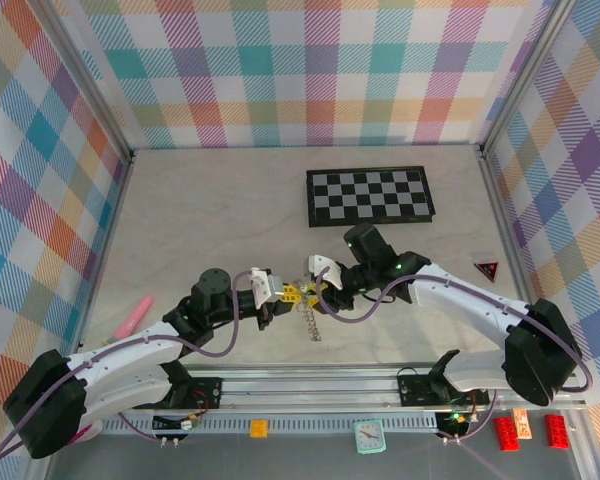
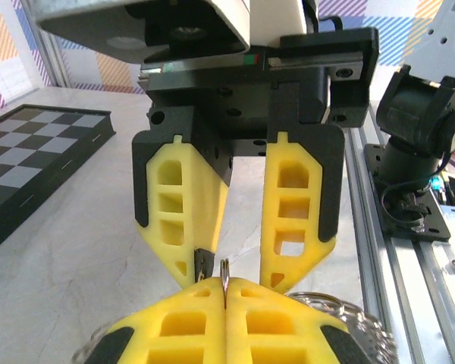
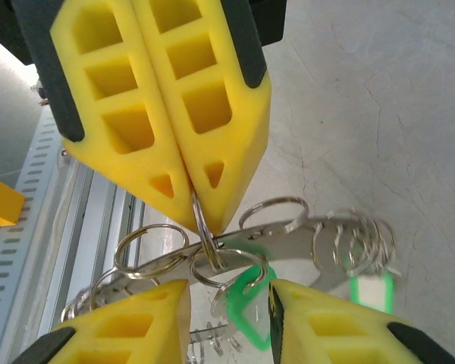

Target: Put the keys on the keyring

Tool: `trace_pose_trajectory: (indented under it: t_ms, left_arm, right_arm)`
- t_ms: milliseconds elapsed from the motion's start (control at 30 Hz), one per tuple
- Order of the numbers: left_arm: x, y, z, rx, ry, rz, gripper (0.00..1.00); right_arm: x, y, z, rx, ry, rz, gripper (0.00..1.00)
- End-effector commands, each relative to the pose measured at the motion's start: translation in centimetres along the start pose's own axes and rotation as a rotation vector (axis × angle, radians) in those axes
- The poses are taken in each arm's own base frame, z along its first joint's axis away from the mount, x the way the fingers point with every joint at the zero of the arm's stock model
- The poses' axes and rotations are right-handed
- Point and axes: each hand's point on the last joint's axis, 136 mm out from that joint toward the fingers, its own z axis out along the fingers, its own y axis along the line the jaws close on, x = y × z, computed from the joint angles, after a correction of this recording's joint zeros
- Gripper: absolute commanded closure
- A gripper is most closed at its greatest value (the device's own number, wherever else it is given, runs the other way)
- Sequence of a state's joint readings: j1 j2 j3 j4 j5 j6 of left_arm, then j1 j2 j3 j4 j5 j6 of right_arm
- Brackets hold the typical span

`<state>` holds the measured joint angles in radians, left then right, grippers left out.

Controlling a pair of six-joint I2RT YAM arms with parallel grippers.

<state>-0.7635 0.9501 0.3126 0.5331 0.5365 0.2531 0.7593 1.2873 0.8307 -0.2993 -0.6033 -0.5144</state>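
Note:
My left gripper (image 2: pixel 226 285) is shut on a thin split ring (image 2: pixel 224 270) of the keyring (image 3: pixel 296 243), a flat metal band carrying several small wire rings. In the top view the keyring (image 1: pixel 311 322) dangles below the two grippers, which meet tip to tip at mid-table: the left gripper (image 1: pixel 283 293) and the right gripper (image 1: pixel 318 290). My right gripper (image 3: pixel 227 292) stands open. Between its fingers hangs one of the keys (image 3: pixel 252 303), its green head on a small ring, touching neither pad clearly. A second green head (image 3: pixel 370 290) hangs at the band's far end.
A black-and-white checkerboard (image 1: pixel 370 195) lies at the back. A pink object (image 1: pixel 132 316) is at the left and a red triangle (image 1: pixel 487 268) at the right. The aluminium rail (image 1: pixel 310 385) runs along the front, with a small clock (image 1: pixel 369 435) and red bricks (image 1: pixel 506 432) beyond it.

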Motion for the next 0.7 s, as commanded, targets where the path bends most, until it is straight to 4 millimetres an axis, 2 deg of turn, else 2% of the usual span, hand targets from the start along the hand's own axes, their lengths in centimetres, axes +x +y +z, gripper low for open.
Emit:
trace_pose_trajectory:
  t_ms: [0,500,667]
  left_arm:
    - [-2.4,0.0,-0.4,-0.009,-0.114,0.024,1.0]
    - [-2.9,0.5,-0.1,-0.028,-0.168,-0.005,1.0]
    - [-3.0,0.7,-0.1,-0.038,-0.173,-0.007,1.0]
  right_arm:
    - [-0.4,0.3,0.1,-0.011,-0.046,0.019,0.66]
    - [-0.2,-0.8,2.0,-0.02,-0.111,0.046,0.63]
    - [0.1,-0.8,2.0,-0.01,-0.11,0.044,0.69]
